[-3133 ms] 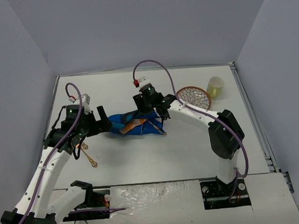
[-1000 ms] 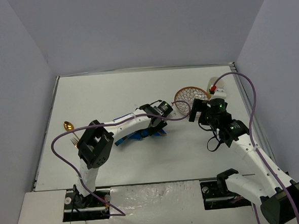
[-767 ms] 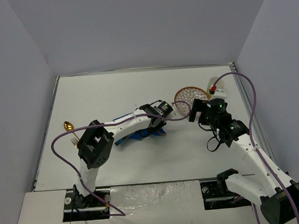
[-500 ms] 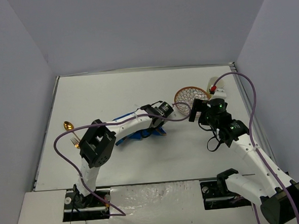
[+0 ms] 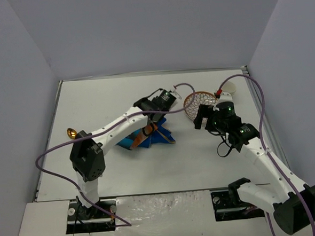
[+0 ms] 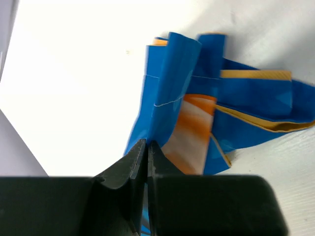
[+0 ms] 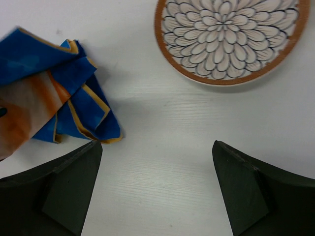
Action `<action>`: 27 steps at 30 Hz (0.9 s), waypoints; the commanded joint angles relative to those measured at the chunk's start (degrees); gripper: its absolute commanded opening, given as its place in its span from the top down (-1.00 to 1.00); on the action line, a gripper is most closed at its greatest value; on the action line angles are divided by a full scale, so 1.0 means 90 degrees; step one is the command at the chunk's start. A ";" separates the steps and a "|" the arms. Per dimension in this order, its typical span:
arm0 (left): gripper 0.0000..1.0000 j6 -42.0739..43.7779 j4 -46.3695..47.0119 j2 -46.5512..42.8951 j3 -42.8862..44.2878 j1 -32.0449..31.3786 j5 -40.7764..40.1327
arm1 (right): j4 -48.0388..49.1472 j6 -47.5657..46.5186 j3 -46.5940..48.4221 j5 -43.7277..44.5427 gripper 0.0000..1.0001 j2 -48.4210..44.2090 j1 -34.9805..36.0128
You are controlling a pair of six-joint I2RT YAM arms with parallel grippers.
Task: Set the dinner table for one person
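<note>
The dinner table (image 5: 103,100) is a large white tabletop. On it lies a crumpled blue placemat (image 5: 148,135) with orange trim and an orange patch. My left gripper (image 5: 156,117) is shut on a fold of the placemat (image 6: 197,98), its jaws (image 6: 146,143) pinching the blue fabric, which hangs bunched below them. My right gripper (image 5: 205,121) hovers open over bare table between the placemat's corner (image 7: 44,98) and a flower-patterned plate (image 7: 226,39). Its fingers (image 7: 156,145) hold nothing. The plate (image 5: 202,101) sits just behind the right wrist.
A pale cup (image 5: 229,86) stands behind the plate, partly hidden by the right arm's cable. A gold spoon (image 5: 71,133) lies at the table's left edge, beside the left arm's elbow. Grey walls enclose three sides.
My left gripper has shut on the placemat and drawn it up and toward the far side, bunching it. My right gripper has shifted right, away from the placemat.
</note>
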 commanded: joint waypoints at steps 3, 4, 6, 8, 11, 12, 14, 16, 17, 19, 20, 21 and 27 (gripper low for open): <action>1.00 -0.1262 0.0069 -0.1376 0.0241 0.0977 0.0124 | 0.0808 0.0050 0.0764 -0.0190 -0.79 0.0904 0.1020; 1.00 -0.1391 0.0090 -0.1441 0.0205 0.1043 0.0260 | 0.0866 0.0107 0.0793 -0.0189 -0.79 0.1104 0.1200; 1.00 -0.1563 0.0167 -0.1682 0.0044 0.1231 0.0470 | 0.1193 0.0346 0.0846 -0.0224 -0.75 0.1484 0.1388; 1.00 -0.1710 0.0203 -0.1905 -0.0077 0.1334 0.0573 | 0.1691 0.0550 0.0832 -0.0247 -0.71 0.1717 0.1412; 1.00 -0.1796 0.0268 -0.2110 -0.0284 0.1459 0.0693 | 0.2070 0.0784 0.0949 -0.0258 -0.66 0.2302 0.1412; 1.00 -0.1826 0.0291 -0.2193 -0.0381 0.1488 0.0739 | 0.2168 0.0829 0.1045 -0.0220 -0.65 0.2424 0.1412; 1.00 -0.1897 0.0354 -0.2287 -0.0528 0.1545 0.0807 | 0.2235 0.0875 0.1243 -0.0156 -0.64 0.2837 0.1410; 1.00 -0.1978 0.0381 -0.2377 -0.0662 0.1605 0.0889 | 0.2267 0.0862 0.1549 -0.0190 -0.65 0.3172 0.1397; 1.00 -0.1993 0.0395 -0.2409 -0.0692 0.1615 0.0909 | 0.2297 0.0863 0.1631 -0.0209 -0.65 0.3380 0.1392; 1.00 -0.2042 0.0411 -0.2449 -0.0769 0.1655 0.0935 | 0.2388 0.0903 0.1775 -0.0376 -0.67 0.3684 0.1383; 1.00 -0.2056 0.0416 -0.2454 -0.0783 0.1669 0.0953 | 0.2410 0.0939 0.1811 -0.0443 -0.68 0.3828 0.1383; 1.00 -0.2065 0.0421 -0.2459 -0.0797 0.1682 0.0966 | 0.2444 0.0971 0.1841 -0.0519 -0.69 0.3963 0.1380; 1.00 -0.2121 0.0439 -0.2495 -0.0846 0.1753 0.1021 | 0.2718 0.1030 0.1785 -0.0944 -0.73 0.4481 0.1352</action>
